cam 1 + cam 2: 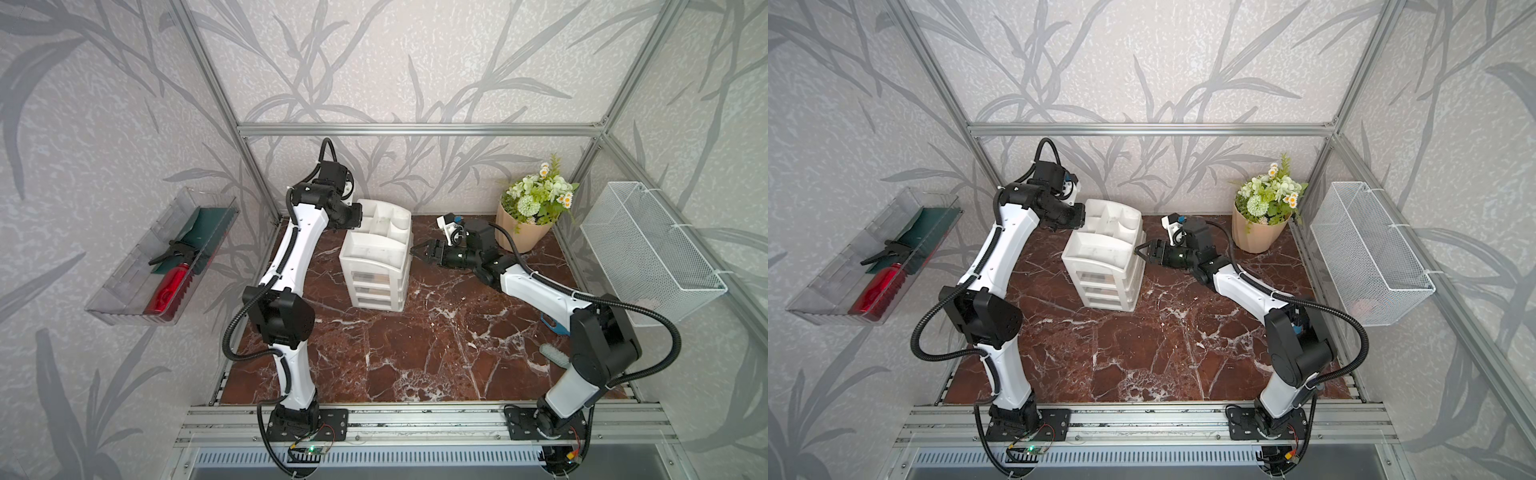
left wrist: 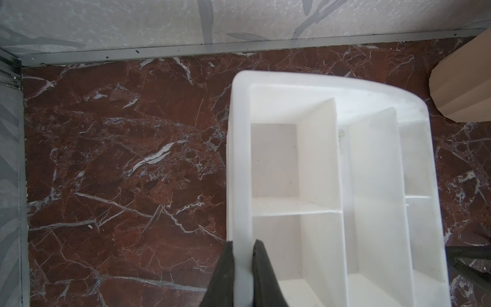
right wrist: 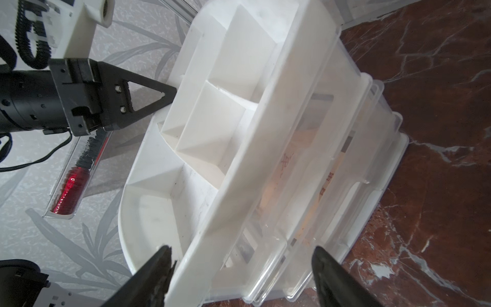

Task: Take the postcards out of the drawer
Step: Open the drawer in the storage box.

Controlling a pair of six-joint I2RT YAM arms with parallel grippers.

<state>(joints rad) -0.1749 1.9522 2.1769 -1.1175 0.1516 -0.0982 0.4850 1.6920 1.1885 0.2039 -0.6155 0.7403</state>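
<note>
The tabletop [image 1: 415, 353] is dark red-brown marble laced with white veins. At centre, the organiser [image 1: 376, 253] is white and its drawers [image 3: 332, 186] are clear. Through them the postcards [image 3: 288, 166] show peach-cream with orange-red characters. The walls [image 1: 395, 62] are pale grey, printed with darker grey leaves. At left, a clear tray [image 1: 112, 291] carries a red spray bottle [image 1: 168, 291] with a black head and a dark green sheet [image 1: 208, 224]. At upper right, a peach pot [image 1: 519, 235] bears green-and-white flowers [image 1: 536, 195], and the mesh basket [image 1: 648, 249] is white.

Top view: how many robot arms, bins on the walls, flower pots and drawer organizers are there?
robot arms: 2, the left arm and the right arm
wall bins: 2, the clear bin and the white wire basket
flower pot: 1
drawer organizer: 1
total: 6
</note>
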